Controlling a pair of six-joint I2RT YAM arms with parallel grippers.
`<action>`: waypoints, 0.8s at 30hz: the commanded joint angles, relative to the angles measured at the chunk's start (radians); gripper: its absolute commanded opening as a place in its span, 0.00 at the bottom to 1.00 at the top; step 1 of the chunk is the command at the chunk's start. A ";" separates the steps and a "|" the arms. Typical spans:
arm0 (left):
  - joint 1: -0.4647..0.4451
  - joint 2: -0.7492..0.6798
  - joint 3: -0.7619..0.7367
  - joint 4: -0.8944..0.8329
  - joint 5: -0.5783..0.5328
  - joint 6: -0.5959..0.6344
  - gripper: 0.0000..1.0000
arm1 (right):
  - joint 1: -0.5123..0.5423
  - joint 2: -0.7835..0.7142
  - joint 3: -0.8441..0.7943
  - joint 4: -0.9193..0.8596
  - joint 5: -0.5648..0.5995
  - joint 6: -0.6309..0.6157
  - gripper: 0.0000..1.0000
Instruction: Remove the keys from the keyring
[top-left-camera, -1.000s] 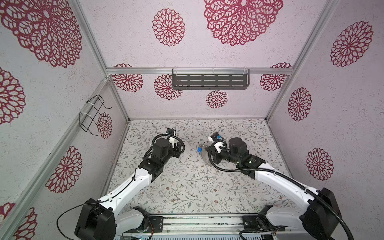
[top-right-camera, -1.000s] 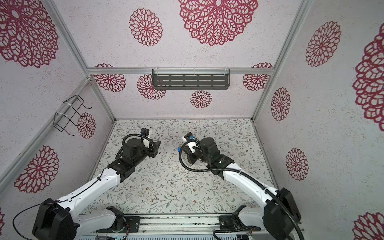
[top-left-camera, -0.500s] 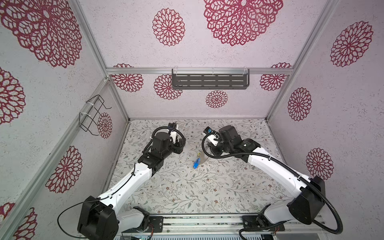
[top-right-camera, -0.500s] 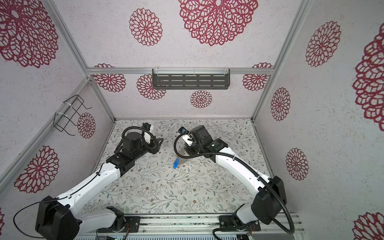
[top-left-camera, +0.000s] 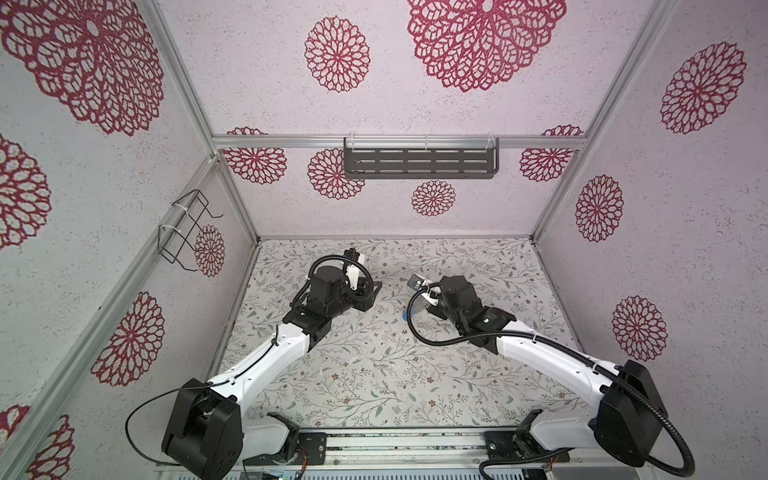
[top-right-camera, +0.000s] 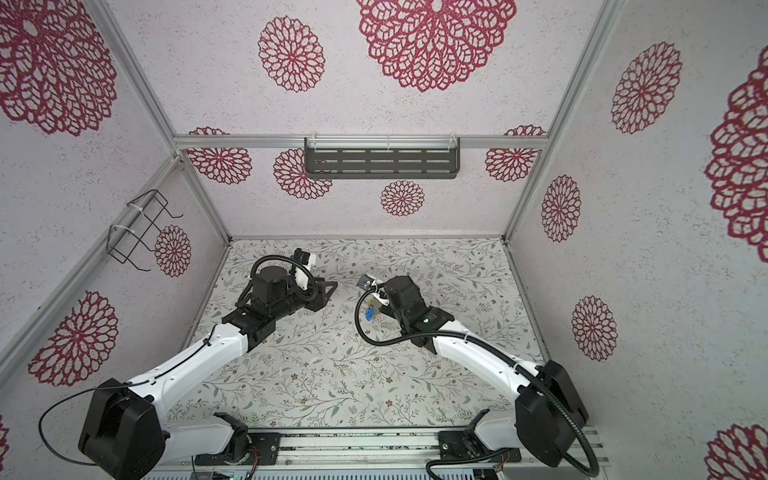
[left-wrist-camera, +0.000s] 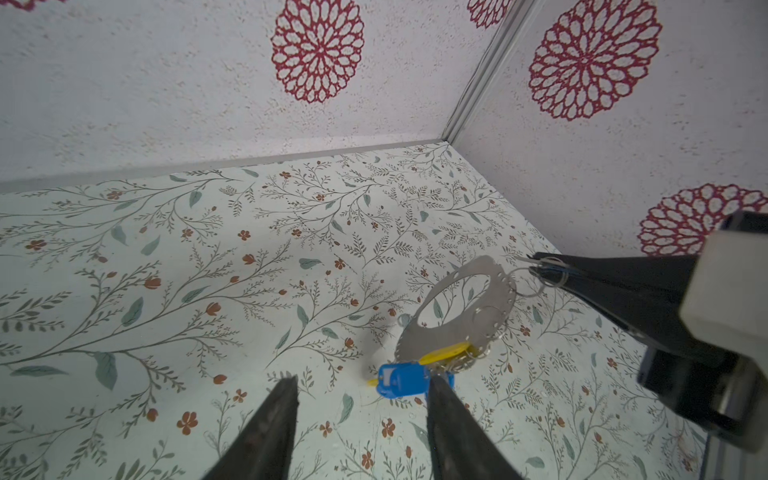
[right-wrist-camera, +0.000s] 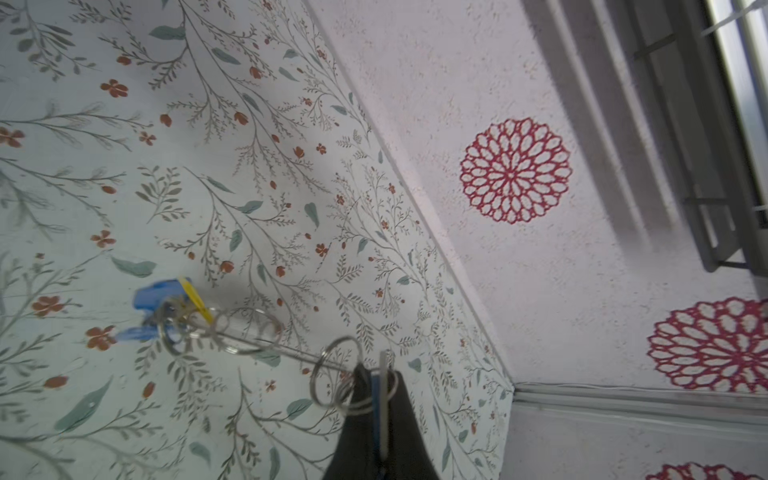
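Right arm just swung out and back, so the keyring (left-wrist-camera: 453, 338) now dangles tilted from the right end effector (left-wrist-camera: 540, 266), pinched shut on one key (right-wrist-camera: 384, 365) at the rim. Blue tag (left-wrist-camera: 401, 380) and yellow tag (left-wrist-camera: 444, 355) hang lowest, near the tabletop (left-wrist-camera: 166, 270). Left end effector (left-wrist-camera: 362, 377) sits half open, empty, a clear gap away from the blue tag, looks lined up to pull that one next.

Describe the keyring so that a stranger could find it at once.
Over the middle of the floral table, find the shut right gripper. From the key it pinches hangs the keyring, tilted: a flat grey plate with one wide hole. It is far larger than the wire rings and blue and yellow tags on it.
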 joint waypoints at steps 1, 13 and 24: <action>0.003 0.010 -0.001 0.064 0.072 -0.015 0.53 | 0.007 -0.060 -0.057 0.394 0.053 -0.134 0.00; -0.010 0.047 -0.069 0.243 0.159 -0.116 0.80 | -0.019 -0.068 0.038 0.167 -0.300 0.118 0.00; -0.108 0.021 -0.365 0.827 0.049 0.215 1.00 | -0.082 -0.121 0.089 -0.005 -0.503 0.225 0.00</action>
